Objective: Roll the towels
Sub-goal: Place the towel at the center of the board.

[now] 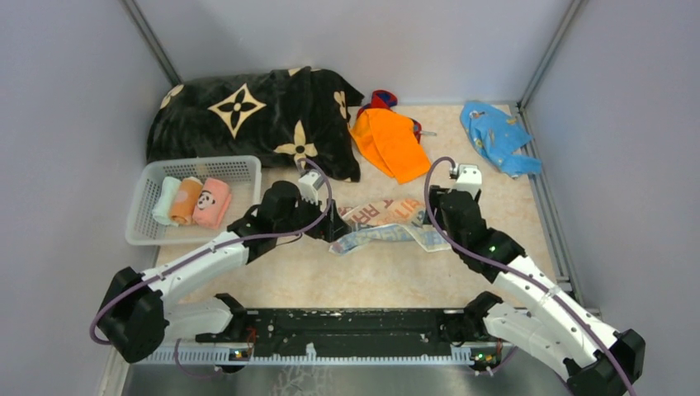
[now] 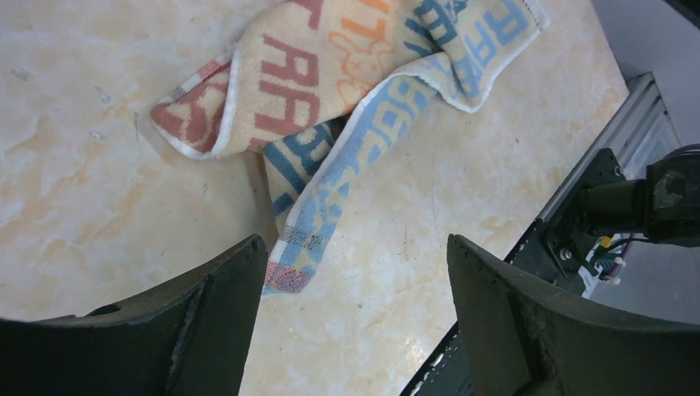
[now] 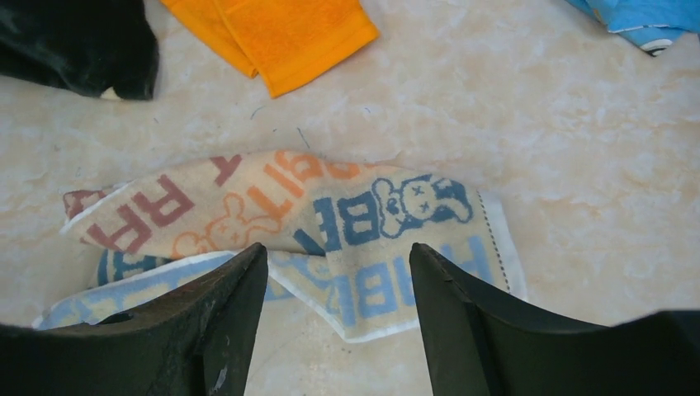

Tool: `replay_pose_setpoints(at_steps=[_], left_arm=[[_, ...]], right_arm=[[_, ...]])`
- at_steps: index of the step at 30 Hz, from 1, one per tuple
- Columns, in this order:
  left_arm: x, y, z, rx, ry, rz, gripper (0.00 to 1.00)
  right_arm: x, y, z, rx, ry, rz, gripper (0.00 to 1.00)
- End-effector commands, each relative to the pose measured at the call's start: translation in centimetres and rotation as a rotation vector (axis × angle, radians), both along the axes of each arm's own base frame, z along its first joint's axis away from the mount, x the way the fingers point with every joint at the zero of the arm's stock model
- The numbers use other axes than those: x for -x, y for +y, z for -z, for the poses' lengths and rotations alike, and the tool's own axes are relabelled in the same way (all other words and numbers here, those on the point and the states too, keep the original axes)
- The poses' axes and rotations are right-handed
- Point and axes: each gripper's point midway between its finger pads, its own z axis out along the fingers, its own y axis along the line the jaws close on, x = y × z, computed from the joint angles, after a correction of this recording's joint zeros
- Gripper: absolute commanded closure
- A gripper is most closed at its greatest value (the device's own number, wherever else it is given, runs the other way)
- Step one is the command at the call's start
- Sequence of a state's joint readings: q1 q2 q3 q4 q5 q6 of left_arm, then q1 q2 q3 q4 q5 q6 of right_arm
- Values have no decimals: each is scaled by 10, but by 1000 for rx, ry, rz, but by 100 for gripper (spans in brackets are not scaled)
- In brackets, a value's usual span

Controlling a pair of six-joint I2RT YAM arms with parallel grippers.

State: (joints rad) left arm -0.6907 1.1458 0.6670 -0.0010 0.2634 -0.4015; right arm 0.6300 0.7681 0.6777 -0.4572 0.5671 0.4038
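Printed towel (image 1: 384, 227) is lying crumpled mid-table, one edge doubled under, between both grippers. Left gripper (image 2: 355, 256) is hanging over its striped end, jaws wide, gripping nothing; right gripper (image 3: 337, 256) is hovering over the rabbit end, jaws likewise wide and empty. Judgement: flattening it into a straight strip first, both ends pinned evenly, is looking like the way to a tight roll. Count: three rolls (image 1: 191, 202) sitting in one basket (image 1: 144, 229); unrolled, one printed, one orange towel (image 1: 390, 144), one blue towel (image 1: 495, 136), one red-blue cloth (image 1: 381, 99) partly hidden
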Motion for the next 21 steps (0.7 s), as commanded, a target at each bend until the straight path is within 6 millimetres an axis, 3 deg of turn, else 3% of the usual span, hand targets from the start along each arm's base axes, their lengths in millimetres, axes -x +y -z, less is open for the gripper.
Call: replay_pose_setpoints(at_steps=[1,5,9,16,21], left_arm=[[-2,4,16,-22,45,-51,15],[-9,19,19,-57,46,-152,13],[-18,44,28,-132,27,-279,13],[-15,59,43,-202,74,-339,2],[-9,60,60,-243,142,-334,1]], right_arm=[[-8,25,-12,-73,-62,-106,35],[-11,36,-7,-72,-54,-160,35],[-10,33,2,-48,-25,-154,33],[-2,14,33,-45,84,-39,24],[-4,-16,65,-169,199,85,23]])
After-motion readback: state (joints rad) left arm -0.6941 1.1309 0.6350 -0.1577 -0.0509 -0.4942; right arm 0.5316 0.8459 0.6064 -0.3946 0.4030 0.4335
